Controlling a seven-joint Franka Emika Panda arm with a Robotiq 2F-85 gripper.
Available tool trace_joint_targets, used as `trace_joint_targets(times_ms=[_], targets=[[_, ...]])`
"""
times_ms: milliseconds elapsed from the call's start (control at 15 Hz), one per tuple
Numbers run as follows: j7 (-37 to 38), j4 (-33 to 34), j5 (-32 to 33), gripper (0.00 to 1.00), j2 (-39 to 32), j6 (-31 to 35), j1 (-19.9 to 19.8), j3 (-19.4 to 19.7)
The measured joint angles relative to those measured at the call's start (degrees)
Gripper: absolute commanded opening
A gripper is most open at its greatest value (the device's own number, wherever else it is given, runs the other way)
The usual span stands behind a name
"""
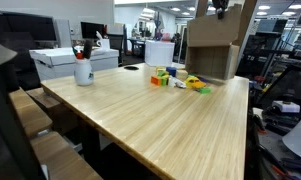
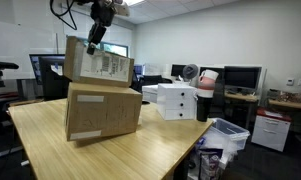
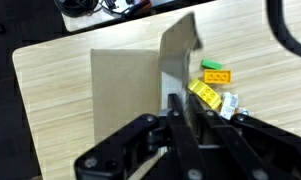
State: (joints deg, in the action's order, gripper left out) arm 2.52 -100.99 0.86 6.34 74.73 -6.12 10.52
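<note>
Fingers [image 3: 177, 108] clenched on box flap [image 3: 178, 50], held up; label [image 2: 110, 68] txt on it unreadable.

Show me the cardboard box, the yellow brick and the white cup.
cardboard box [image 2: 102, 112], in an exterior view, on its front face
yellow brick [image 3: 216, 75], in the wrist view, on its top
white cup [image 1: 83, 72], in an exterior view, on its side

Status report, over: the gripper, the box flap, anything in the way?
Gripper pinched on box flap, flap held up. Cardboard box upright on table. Toy blocks lie beside the box, apart from the gripper.
</note>
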Motion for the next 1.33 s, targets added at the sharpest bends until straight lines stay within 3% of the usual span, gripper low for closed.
trace_joint_targets(times_ms=[400, 667, 1200, 1267, 1333], targets=[[0.0, 0.0, 1.1, 0.79, -1.7, 0.3, -0.6, -0.1], [0.0, 0.1, 1.3, 0.97, -1.8, 0.3, -0.5, -0.7], [0.0, 1.1, 1.3, 1.00, -0.4, 0.2, 0.5, -3.8], [0.0, 0.8, 1.4, 0.75, 0.0, 0.2, 1.0, -4.5], [0.1, 0.2, 1.7, 0.74, 0.2, 0.3, 1.4, -5.2]])
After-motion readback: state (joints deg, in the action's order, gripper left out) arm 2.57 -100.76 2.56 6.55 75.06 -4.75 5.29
